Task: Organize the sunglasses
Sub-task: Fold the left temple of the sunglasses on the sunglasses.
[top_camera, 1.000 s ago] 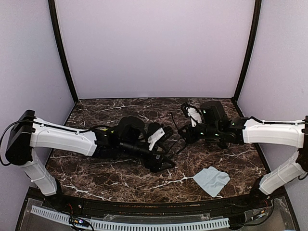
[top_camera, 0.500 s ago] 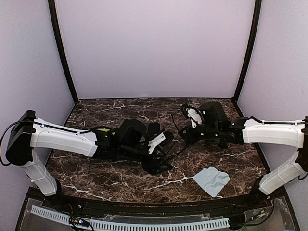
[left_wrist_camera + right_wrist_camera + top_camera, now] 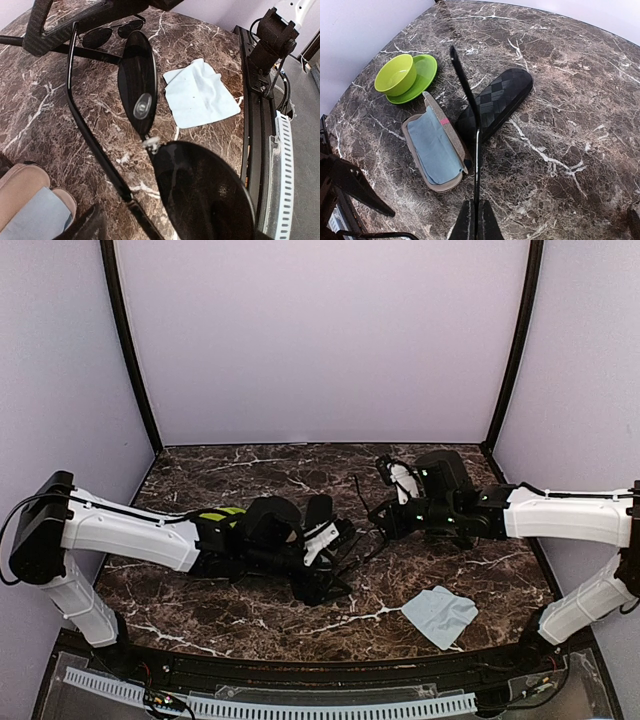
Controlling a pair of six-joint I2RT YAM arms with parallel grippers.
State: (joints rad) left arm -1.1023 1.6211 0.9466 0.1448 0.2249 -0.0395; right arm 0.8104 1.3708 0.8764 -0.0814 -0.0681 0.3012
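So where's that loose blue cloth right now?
In the top view the cloth lies flat on the table, near its front edge on the right, just in front of the right arm.

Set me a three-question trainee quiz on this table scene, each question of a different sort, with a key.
1. True or false: the oblong black woven-pattern case lies shut.
2. What lies inside the open tan case? A) a light blue cloth B) a pen C) nothing.
3. Fill in: the right gripper is shut on the thin black ____ of the dark-lensed wire-framed sunglasses.
Key: 1 true; 2 A; 3 temple arm.
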